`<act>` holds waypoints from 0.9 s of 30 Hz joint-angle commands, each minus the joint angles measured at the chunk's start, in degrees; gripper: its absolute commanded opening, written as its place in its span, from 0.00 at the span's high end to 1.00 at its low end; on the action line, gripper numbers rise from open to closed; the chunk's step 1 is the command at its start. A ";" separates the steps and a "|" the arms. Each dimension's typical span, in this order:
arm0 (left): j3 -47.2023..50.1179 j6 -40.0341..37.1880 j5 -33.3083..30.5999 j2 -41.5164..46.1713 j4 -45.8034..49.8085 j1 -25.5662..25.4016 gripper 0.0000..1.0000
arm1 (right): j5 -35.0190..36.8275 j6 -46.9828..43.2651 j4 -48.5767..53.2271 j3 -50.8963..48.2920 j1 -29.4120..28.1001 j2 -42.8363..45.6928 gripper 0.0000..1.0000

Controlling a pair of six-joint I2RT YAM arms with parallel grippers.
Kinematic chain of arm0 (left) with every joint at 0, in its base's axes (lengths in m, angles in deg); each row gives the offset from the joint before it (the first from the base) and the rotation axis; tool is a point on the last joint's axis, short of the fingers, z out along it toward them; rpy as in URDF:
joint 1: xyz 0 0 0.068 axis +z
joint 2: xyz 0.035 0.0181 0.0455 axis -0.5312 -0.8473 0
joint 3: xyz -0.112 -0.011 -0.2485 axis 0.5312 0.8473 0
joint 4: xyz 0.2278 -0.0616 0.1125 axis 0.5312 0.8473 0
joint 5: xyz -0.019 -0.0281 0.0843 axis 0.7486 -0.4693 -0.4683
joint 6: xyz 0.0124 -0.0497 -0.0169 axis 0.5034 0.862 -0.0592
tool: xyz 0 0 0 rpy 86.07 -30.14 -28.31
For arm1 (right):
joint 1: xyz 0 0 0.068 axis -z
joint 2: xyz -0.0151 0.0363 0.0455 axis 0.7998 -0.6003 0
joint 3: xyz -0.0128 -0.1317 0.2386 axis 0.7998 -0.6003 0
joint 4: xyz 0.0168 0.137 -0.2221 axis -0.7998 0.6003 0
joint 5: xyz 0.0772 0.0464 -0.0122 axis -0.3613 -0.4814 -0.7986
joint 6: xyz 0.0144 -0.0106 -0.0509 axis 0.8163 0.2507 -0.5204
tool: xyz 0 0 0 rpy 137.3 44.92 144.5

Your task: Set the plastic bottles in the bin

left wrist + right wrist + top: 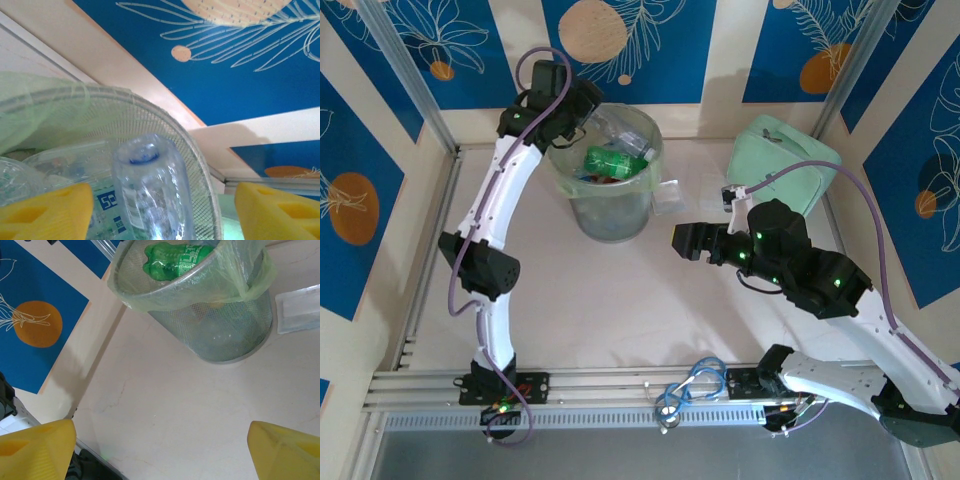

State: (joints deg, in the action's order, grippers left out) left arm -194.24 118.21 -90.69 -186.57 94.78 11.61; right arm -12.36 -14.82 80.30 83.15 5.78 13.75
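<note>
The left gripper (582,115) is hovering wide over the bin (610,215) near the tabletop's far edge, apparently dropping a clear bottle (150,192). Next it is needing to lift clear. The right gripper (682,242) is gaping empty.

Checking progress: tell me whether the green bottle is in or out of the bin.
In. The green bottle lies inside the rim of the bin, near its top.

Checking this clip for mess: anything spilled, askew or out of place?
Nothing spilled. The bin is full to its rim, a green bottle on top; a flat clear packet lies on the table beside it.
</note>
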 commanded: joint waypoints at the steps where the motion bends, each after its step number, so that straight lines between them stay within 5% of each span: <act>1: -2.06 -2.45 0.28 3.07 -1.10 3.11 0.32 | -0.99 0.79 0.01 -0.26 0.22 0.25 0.11; 6: -2.09 -3.52 6.75 1.89 -2.47 4.21 0.38 | -0.86 1.25 0.06 -0.48 -0.02 -0.10 0.11; 15: -3.88 -4.26 21.72 -2.85 -19.25 2.27 0.45 | -1.36 2.08 0.33 0.17 -0.72 -2.08 0.11; 27: -4.53 -4.51 22.10 -9.80 -10.68 2.26 0.51 | -0.14 2.79 0.78 1.05 -1.96 -3.35 0.12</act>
State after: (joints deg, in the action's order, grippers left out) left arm -199.40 114.99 -68.77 -197.20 80.91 13.89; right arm -12.73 -12.92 80.58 83.11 4.21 10.18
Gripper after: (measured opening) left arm 0.492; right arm 0.885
